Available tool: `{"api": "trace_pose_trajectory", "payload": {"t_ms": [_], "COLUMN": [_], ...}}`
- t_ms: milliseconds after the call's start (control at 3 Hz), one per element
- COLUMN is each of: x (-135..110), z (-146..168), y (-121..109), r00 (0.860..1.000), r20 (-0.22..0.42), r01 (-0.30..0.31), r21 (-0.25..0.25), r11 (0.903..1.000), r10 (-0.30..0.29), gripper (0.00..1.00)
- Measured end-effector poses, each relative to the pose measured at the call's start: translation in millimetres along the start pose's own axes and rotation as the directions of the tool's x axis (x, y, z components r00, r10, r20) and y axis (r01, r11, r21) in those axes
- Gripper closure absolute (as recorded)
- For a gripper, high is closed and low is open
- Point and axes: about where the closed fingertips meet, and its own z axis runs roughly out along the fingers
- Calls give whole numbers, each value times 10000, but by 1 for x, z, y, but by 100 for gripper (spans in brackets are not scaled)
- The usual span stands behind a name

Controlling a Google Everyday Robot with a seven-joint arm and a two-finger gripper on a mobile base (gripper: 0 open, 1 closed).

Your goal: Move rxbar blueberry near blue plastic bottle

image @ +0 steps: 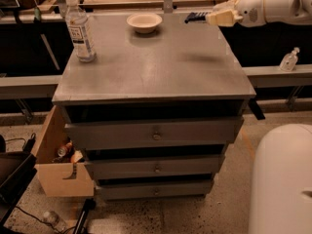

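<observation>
The rxbar blueberry point(196, 17) is a dark navy bar held in my gripper point(214, 17), lifted above the right side of the grey cabinet top point(156, 65). The gripper's cream fingers point(223, 17) are shut on the bar's right end, and the bar sticks out to the left. The blue plastic bottle point(80, 30), clear with a white cap and white label, stands upright at the back left of the top, far left of the bar. My white arm point(275, 4) comes in from the upper right.
A white bowl point(144, 22) sits at the back middle of the top, between bottle and bar. A tiny clear nozzle bottle point(288, 60) stands on a ledge at the right. An open cardboard box point(58, 160) sits on the floor at the left. The cabinet has three drawers.
</observation>
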Motion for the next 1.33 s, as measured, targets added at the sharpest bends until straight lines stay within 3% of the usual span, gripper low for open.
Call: {"api": "trace_pose_trajectory", "payload": {"t_ms": [333,667,1000,1333], "x": [-64,-64,-73,-93], "z": [-14,-14,3,41], "y": [6,6,18,49], "r00": [9972,9972,9945,9857], "r20": [96,96,488,802], "r01": [736,735,928,1530], "r21": [444,442,35,-544], "r11": [9963,9963,9957,9867], "r10": [-741,-740,-929,-1484], "gripper": [100,100,100,100]}}
